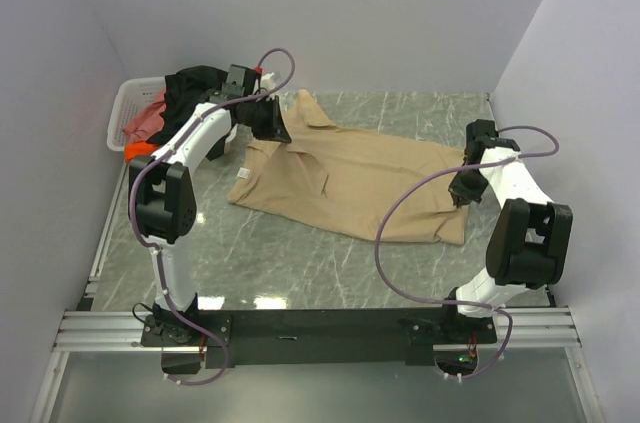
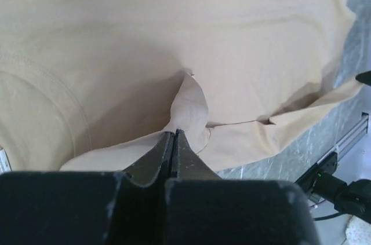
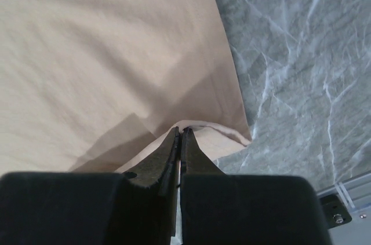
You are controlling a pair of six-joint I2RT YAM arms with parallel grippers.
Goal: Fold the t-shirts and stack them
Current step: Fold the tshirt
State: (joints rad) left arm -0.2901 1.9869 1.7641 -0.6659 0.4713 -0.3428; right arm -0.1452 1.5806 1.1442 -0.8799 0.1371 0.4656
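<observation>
A tan t-shirt [image 1: 350, 183] lies spread across the marble table. My left gripper [image 1: 277, 133] is shut on a pinched fold of the tan t-shirt [image 2: 191, 106] at its far left part, near the collar. My right gripper [image 1: 462, 191] is shut on the tan t-shirt's edge [image 3: 200, 132] at the right end. The cloth is lifted a little at both grips. A black shirt [image 1: 190, 83], a pink-red one [image 1: 148, 118] and an orange one [image 1: 140, 148] lie bunched in and over the basket at the far left.
A white lattice basket [image 1: 125, 103] stands at the table's far left corner. White walls close in the left, back and right sides. A metal rail [image 1: 320, 328] runs along the near edge. Bare marble [image 1: 300, 263] shows in front of the shirt.
</observation>
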